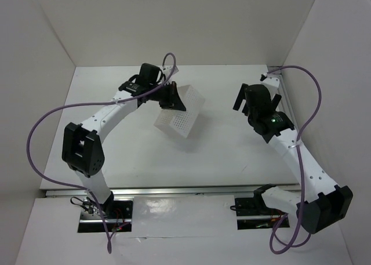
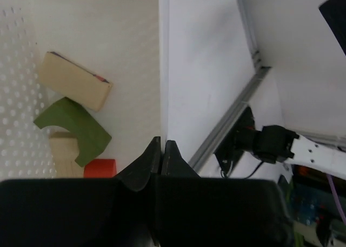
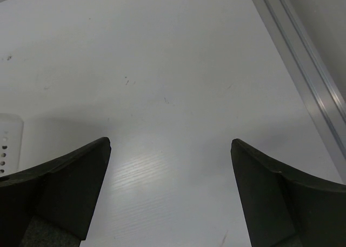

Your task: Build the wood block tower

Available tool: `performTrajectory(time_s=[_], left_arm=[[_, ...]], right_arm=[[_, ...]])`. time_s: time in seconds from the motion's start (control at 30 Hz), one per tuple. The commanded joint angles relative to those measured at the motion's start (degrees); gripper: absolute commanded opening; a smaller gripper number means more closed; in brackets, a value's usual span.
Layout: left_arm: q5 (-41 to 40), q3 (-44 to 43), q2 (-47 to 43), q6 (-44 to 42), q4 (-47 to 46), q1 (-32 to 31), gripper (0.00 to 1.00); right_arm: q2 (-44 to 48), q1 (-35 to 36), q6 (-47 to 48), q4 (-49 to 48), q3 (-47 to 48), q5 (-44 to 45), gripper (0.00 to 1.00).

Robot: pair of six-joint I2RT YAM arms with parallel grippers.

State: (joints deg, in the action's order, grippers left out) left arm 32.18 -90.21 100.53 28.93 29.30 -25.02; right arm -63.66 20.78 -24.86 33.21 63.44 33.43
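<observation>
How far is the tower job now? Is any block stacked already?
Nothing is stacked yet: the tan block, green block and red piece lie loose inside the white box. The left pincer is shut on its wall, holding it tilted; the right pincer hangs open over the table. Left: emptying the blocks and all stacking.

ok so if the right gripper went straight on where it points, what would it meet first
Probably just the bare table; the open right gripper angles down at it with nothing between. The white perforated box shows only at the left edge, off that line.
</observation>
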Motion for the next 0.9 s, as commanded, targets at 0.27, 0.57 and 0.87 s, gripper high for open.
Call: performTrajectory(time_s=[0.27, 0.57, 0.87], left_arm=[[31.4, 11.6, 3.9, 23.3, -43.4, 0.4, 0.0], [35.8, 18.8, 7.7, 44.0, -74.6, 1.5, 0.0], [37.5, 21.3, 18.4, 76.1, -118.3, 2.5, 0.0]], right_arm=[[4.5, -0.3, 2.7, 4.8, 5.5, 5.1, 0.99], [4.5, -0.3, 1.7, 8.1, 6.5, 5.2, 0.99], [3.5, -0.3, 1.7, 9.8, 8.4, 6.9, 0.99]])
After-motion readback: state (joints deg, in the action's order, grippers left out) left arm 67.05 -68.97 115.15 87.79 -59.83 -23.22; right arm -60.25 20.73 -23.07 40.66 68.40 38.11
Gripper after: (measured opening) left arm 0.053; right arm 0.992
